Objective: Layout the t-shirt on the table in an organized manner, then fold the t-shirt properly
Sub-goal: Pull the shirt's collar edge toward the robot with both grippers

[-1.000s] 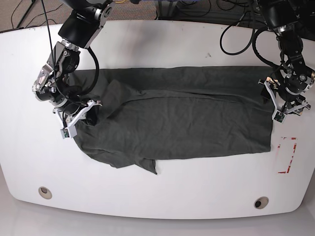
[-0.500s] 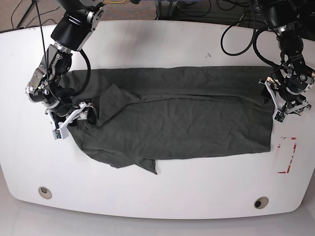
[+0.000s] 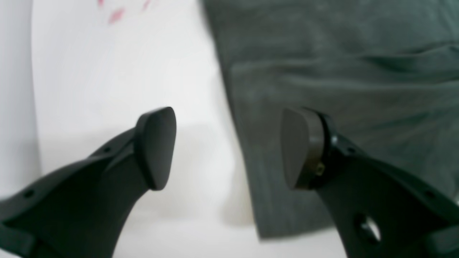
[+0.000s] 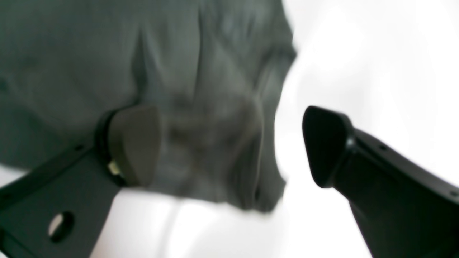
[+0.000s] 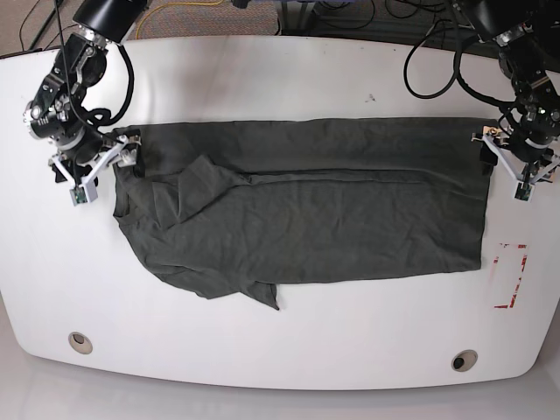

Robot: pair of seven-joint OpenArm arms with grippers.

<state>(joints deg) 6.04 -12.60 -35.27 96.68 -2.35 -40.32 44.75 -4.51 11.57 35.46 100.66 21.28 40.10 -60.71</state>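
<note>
I saw right claw wide open, left part open, holding nothing | left gripper [image 5: 518, 168] right of frame; right gripper [image 5: 98, 166] upper left | t-shirt [image 5: 306, 206] bunched lower left on table [image 5: 280, 350]; I should pinch that sleeve, pull flat slowly

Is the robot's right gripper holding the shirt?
Apart. In the right wrist view the right gripper stands wide open, and the t-shirt lies loose on the table behind it, unpinched.

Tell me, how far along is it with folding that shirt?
Spreading looks mostly done: the t-shirt lies stretched across the table. Nothing is in hand; the right gripper and left gripper are open at its two ends. Left: flattening the bunched sleeve end and all the folding.
</note>
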